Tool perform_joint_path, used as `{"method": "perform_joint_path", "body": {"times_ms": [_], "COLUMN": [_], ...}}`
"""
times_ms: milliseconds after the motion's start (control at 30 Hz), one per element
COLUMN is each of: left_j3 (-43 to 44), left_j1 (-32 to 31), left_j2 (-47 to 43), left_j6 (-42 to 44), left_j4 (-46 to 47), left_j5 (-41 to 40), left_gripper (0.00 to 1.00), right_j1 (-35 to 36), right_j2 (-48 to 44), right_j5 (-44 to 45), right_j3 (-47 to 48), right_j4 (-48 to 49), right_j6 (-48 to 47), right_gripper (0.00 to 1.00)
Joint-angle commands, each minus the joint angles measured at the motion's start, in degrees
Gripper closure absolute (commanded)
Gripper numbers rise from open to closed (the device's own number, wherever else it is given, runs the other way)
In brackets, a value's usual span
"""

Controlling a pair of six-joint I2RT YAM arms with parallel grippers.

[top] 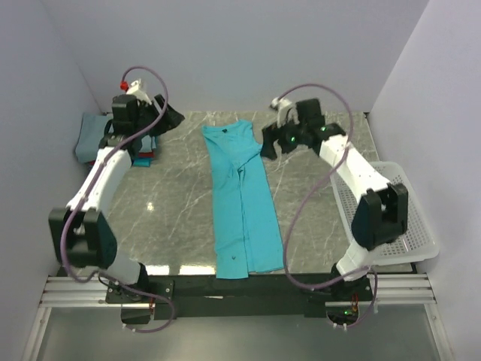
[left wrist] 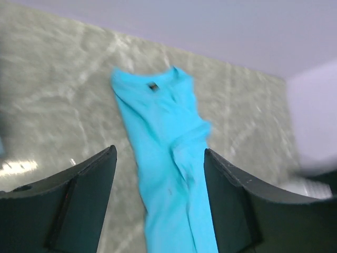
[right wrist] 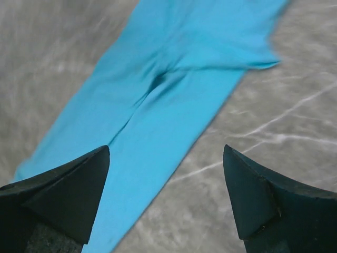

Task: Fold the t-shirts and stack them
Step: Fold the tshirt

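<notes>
Marble tabletop [top: 180, 203] — narrow turquoise t-shirt [top: 240, 203]

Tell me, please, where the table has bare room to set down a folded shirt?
The widest bare marble lies between the turquoise t-shirt and the left arm. A narrower strip lies between that shirt and the white basket, under the right arm and its cable. The far left corner is crowded by the folded stack.

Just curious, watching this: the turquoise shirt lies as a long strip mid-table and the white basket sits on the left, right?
Not quite: the basket sits at the table's right edge, as the top view shows. The shirt does lie as a long strip mid-table.
</notes>
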Motion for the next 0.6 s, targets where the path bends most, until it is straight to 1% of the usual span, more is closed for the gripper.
{"method": "perform_joint_path", "body": {"times_ms": [0, 33, 67, 100, 133, 167, 200, 233, 267, 333, 367, 433, 567], "left_j3": [-9.24, -10.74, -13.88, -15.57, -19.33, -21.19, -22.78, -24.27, -26.64, -30.41, -31.92, -35.34, -33.43], "left_j1": [-1.41, -1.94, -2.46, -3.43, -4.04, -4.31, -4.4, -4.4, -4.4, -4.4, -4.4, -4.4, -4.4], "left_j2": [-6.91, -8.93, -12.96, -14.91, -17.11, -21.13, -22.91, -24.5, -27.3, -29.86, -32.05, -33.47, -32.78], "left_j6": [1.32, 2.3, 3.26, 5.45, 6.43, 7.22, 9.06, 10.12, 11.09, 13.2, 13.47, 13.29, 14.7], "left_j4": [-0.1, -1.15, -1.86, -3.35, -3.71, -3.89, -4.67, -5.46, -6.08, -6.61, -6.0, -3.38, -5.12], "left_j5": [7.14, 6.97, 6.88, 6.1, 5.13, 4.69, 4.34, 2.59, 1.62, -0.58, -0.59, -0.06, 0.81], "left_gripper": [0.27, 0.27, 0.27, 0.27, 0.27, 0.27, 0.27, 0.27, 0.27, 0.26, 0.26, 0.26, 0.26], "right_j1": [-6.65, -7.62, -8.67, -9.03, -9.3, -9.39, -9.39, -9.39, -9.47, -9.39, -9.47, -9.39, -9.04], "right_j2": [8.25, 15.42, 18.45, 20.66, 23.29, 24.45, 26.9, 28.23, 29.63, 33.4, 34.21, 36.14, 39.4], "right_j5": [-10.56, -11.45, -11.38, -10.5, -9.1, -5.7, -3.57, -1.99, 0.29, 1.8, 2.68, 3.39, 3.39], "right_j3": [7.36, 15.14, 18.26, 20.03, 20.83, 21.1, 22.5, 23.38, 24.7, 27.94, 28.48, 28.49, 29.89], "right_j4": [10.69, 5.62, 3.92, 3.82, 6.51, 7.93, 9.16, 9.18, 8.74, 6.9, 6.63, 6.98, 6.8], "right_j6": [16.86, 18.29, 19.69, 23.28, 25.83, 28.3, 32.67, 34.54, 36.74, 37.63, 37.99, 38.6, 40.01], "right_gripper": [0.06, 0.06, 0.09, 0.12, 0.13, 0.15, 0.22, 0.23, 0.29, 0.32, 0.32, 0.35, 0.36]}}
